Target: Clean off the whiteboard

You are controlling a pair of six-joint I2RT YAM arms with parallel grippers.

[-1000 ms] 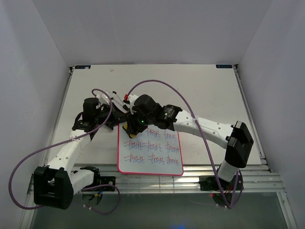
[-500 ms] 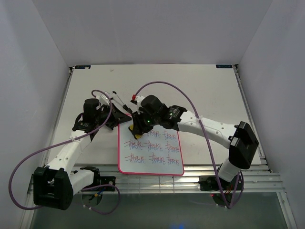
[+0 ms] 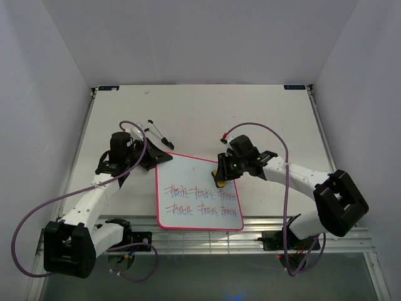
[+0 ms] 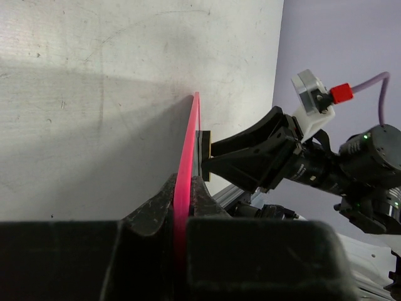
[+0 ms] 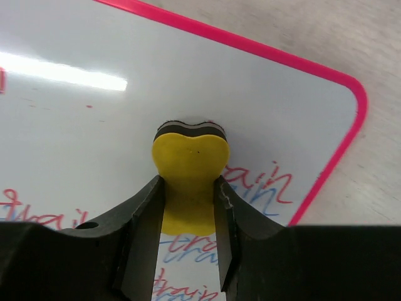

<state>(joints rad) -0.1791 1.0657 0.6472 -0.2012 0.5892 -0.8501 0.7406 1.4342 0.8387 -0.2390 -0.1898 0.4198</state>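
The whiteboard (image 3: 188, 170) is tilted, its far left corner held up off the table, white face up inside a pink rim, with red and blue handwriting (image 3: 197, 199) across its lower half. My left gripper (image 3: 156, 159) is shut on the board's far left corner. In the left wrist view the rim (image 4: 190, 147) runs edge-on between the gripper's (image 4: 186, 188) jaws. My right gripper (image 3: 220, 177) is shut on a yellow eraser sponge (image 5: 190, 164), pressed dark side down on the board's (image 5: 100, 119) face near its right edge. Handwriting (image 5: 266, 182) shows beside and below the sponge.
The pale table (image 3: 250, 113) ends at a metal rail (image 3: 326, 235) along the near side, with white walls on three sides. Purple cables (image 3: 260, 128) loop above both arms. My right arm (image 4: 294, 160) fills the right of the left wrist view.
My right gripper swept the sponge from the board's upper left across to the right. Most of the top row of handwriting is wiped away. The left gripper has kept its hold on the corner.
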